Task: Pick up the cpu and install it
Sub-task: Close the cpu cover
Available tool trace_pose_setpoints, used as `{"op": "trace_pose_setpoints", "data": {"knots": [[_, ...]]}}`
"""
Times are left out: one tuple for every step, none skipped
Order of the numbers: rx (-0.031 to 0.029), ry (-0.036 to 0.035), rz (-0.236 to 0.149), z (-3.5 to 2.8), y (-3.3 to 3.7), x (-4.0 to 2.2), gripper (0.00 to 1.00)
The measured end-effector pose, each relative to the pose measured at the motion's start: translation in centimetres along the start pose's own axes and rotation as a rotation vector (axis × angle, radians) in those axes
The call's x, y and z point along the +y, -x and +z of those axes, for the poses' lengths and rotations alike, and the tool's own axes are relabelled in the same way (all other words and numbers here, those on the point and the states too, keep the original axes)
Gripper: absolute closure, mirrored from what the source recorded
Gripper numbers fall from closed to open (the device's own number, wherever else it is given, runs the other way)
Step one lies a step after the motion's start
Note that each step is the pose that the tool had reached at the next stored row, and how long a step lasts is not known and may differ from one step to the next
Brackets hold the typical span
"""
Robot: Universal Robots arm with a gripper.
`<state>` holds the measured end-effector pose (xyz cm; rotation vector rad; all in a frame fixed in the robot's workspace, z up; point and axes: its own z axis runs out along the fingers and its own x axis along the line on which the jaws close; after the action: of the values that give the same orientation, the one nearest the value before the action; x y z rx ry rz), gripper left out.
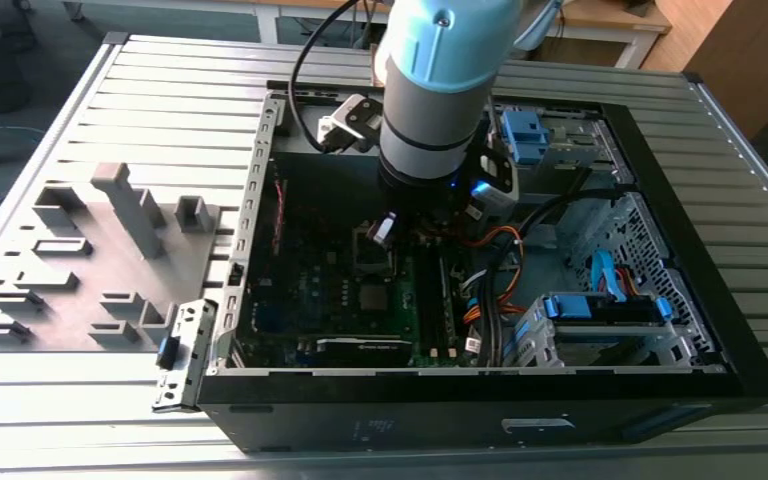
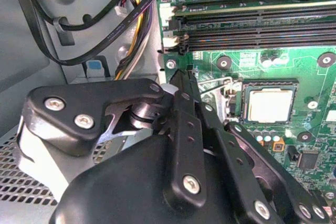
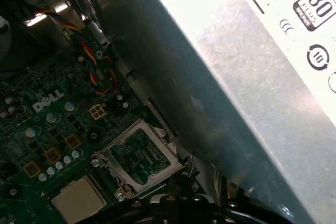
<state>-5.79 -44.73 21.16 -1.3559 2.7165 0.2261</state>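
Tool (image 2: 181,85) is inside the computer case (image 1: 704,330), fingers together and empty, just beside the socket. Cpu (image 2: 270,104) lies flat in the socket; retention frame (image 3: 137,156) stands open. Judgement: any press should stay vertical, avoiding pins.

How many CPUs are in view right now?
1. The cpu sits in its socket on the motherboard, seen in both wrist views. Another could be hidden beneath the arm.
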Motion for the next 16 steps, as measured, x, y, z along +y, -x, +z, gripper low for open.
{"op": "trace_pose_setpoints", "data": {"knots": [[0.0,0.0,0.0,-0.05,0.01,0.0,0.89],[-0.0001,0.0,0.0,-0.11,0.02,0.01,0.89],[-0.0002,0.0001,0.0,-0.17,0.03,0.02,0.89],[-0.0001,0.0,0.0,-0.24,0.04,0.02,0.89],[-0.0003,0.0001,0.0,-0.26,0.05,0.02,0.89],[-0.0003,0.0001,0.0,-0.26,0.05,0.02,0.89],[-0.0004,0.0001,0.0,-0.26,0.05,0.02,0.89],[-0.0004,0.0001,0.0,-0.26,0.05,0.03,0.89],[-0.0003,0.0001,0.0,-0.27,0.05,0.03,0.89],[-0.0001,0.0,0.0,-0.28,0.02,0.03,0.89],[0.0,0.0,0.0,-0.29,-0.02,0.04,0.89],[-0.0001,0.0,0.0,-0.3,-0.08,0.05,0.89],[0.0,0.0,0.0,-0.32,-0.11,0.06,0.89],[0.0,0.0,0.0,-0.35,-0.15,0.07,0.89],[-0.0001,0.0,0.0,-0.38,-0.18,0.06,0.89],[-0.0002,0.0001,0.0,-0.41,-0.21,0.05,0.89]]}}
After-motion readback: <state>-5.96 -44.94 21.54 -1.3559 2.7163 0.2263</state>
